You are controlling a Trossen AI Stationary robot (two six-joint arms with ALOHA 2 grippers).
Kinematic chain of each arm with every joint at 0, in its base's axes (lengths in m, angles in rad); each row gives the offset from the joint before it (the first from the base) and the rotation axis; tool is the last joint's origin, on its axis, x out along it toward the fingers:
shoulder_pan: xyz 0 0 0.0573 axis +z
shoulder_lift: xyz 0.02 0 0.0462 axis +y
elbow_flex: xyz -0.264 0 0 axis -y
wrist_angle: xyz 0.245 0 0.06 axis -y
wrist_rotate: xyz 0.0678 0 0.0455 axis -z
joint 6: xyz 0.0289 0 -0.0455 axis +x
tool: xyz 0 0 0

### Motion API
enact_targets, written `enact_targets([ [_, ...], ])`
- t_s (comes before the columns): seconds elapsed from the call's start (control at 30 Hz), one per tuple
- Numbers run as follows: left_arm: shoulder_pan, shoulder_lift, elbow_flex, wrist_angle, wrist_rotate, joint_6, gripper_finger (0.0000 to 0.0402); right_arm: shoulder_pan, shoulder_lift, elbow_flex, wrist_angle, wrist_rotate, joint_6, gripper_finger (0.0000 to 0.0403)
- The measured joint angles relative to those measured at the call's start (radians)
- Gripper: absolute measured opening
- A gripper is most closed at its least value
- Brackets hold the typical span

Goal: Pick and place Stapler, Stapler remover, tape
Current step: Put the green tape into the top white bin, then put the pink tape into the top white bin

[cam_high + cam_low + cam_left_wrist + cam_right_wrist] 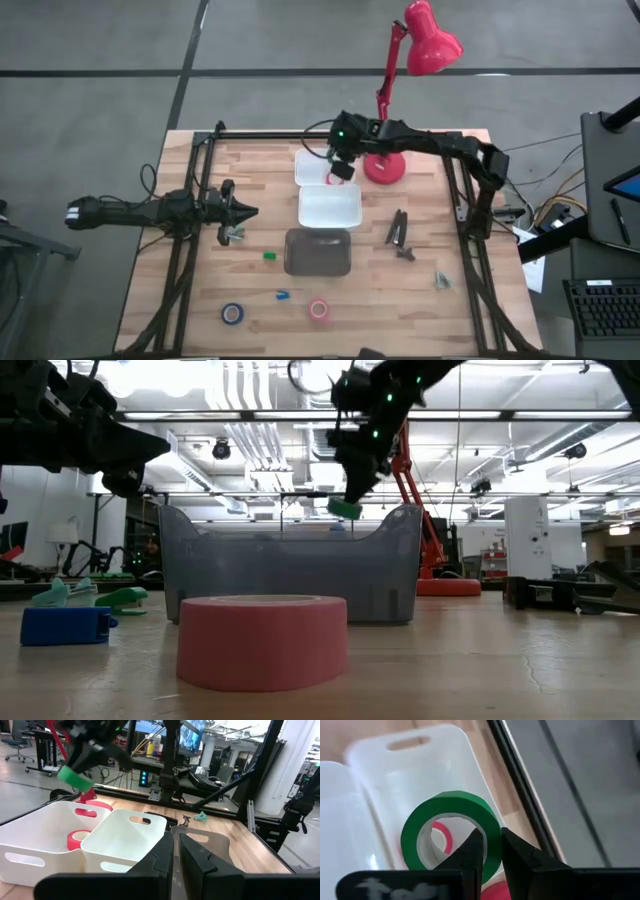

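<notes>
Right claw (490,851), pinching the green tape (451,834) by its wall, hangs over the white bin (410,775) near the worktop's far edge; release centred above the red roll (441,835). Left claw (175,851), narrowed and empty, waits near the left edge.

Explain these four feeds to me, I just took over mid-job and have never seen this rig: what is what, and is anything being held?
Two robot arms work at a wooden table. The overhead picture shows everything; one camera sits at table height; one rides on each wrist. The right end effector is shut on a green tape roll above a white bin holding a red roll. The left end effector waits shut at the table's left. On the table lie a blue roll, a pink roll and the stapler.
</notes>
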Motion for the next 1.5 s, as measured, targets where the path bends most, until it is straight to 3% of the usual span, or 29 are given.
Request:
enact_targets([
  [0.5,0.000,0.000,0.000,-0.002,0.000,0.000,0.0030,-0.028,0.180,-0.002,-0.059,-0.022,-0.003,0.0052],
  [0.9,0.000,0.000,0.000,-0.002,0.000,0.000,0.0030,-0.030,0.204,-0.002,-0.058,-0.014,-0.004,0.0056],
  [1.5,0.000,0.000,0.000,-0.003,0.000,0.000,0.0030,-0.029,0.162,0.002,-0.125,-0.002,0.039,0.0155],
])
